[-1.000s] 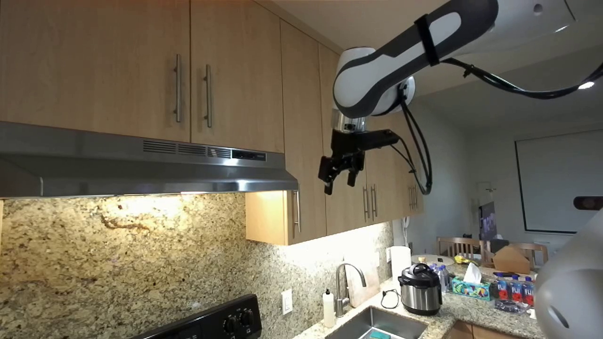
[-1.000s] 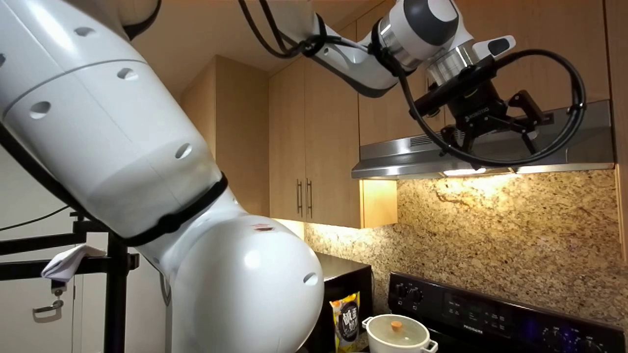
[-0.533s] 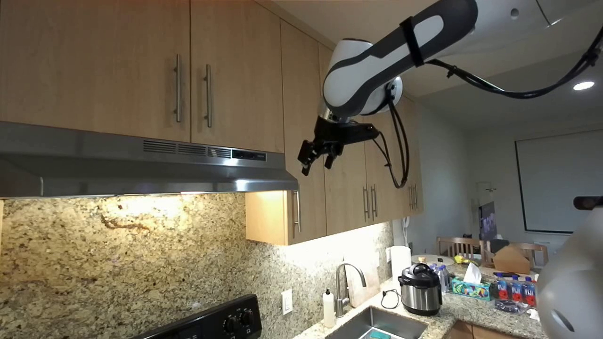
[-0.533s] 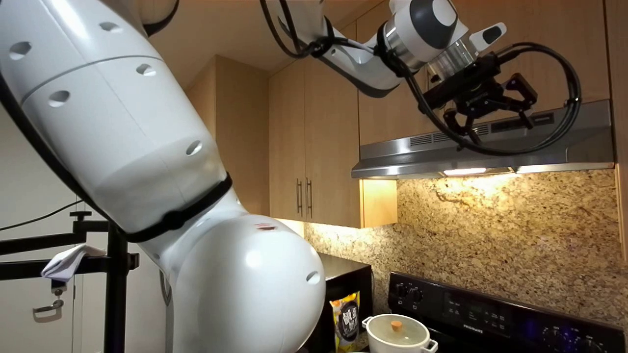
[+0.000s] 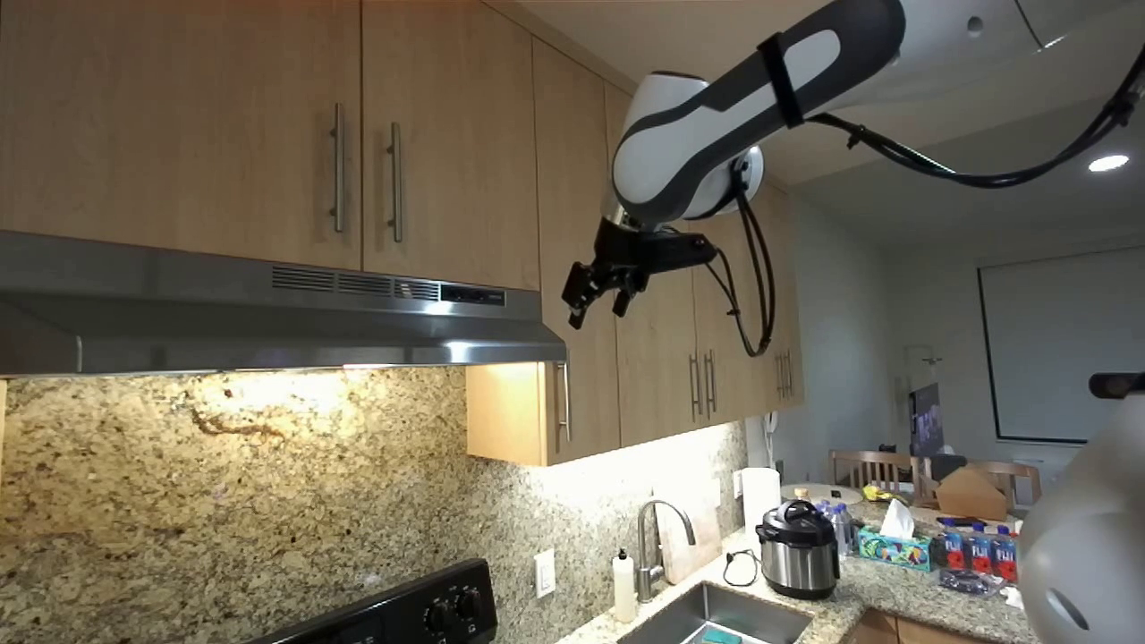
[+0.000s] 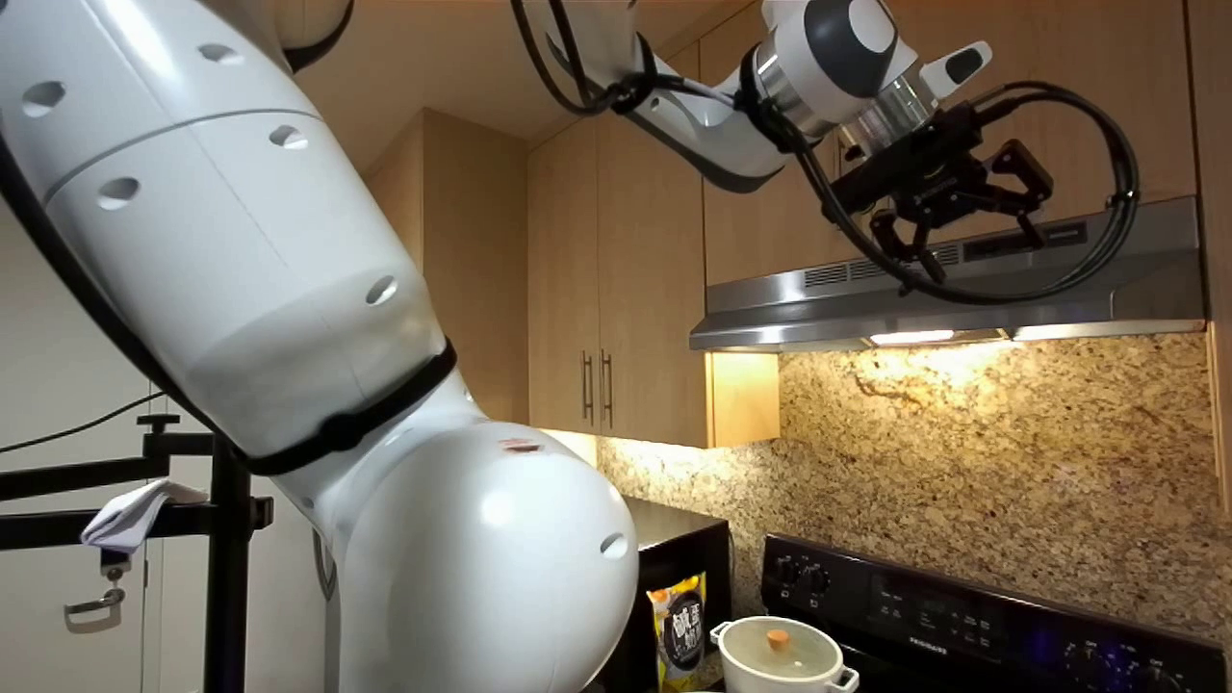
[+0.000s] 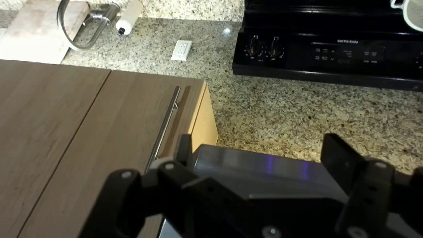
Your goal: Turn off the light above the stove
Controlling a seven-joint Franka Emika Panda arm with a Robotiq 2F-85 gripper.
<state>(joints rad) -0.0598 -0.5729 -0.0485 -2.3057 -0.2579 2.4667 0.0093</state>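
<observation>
Your tool (image 7: 257, 147) hangs in front of and apart from the steel range hood (image 6: 818, 310), its fingers (image 7: 340, 158) spread wide and holding nothing; a dark strip (image 5: 472, 295) marks the hood's face; under the hood, the light (image 6: 912, 337) above the stove (image 6: 1020, 630) shines, lit, onto the granite backsplash (image 6: 962, 452); farther below, you see the stove's black control panel (image 7: 297, 62), a lidded white pot (image 6: 765, 679) near it.

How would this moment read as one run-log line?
gripper: open, nothing held | light under range hood: on | task: not yet done
</observation>
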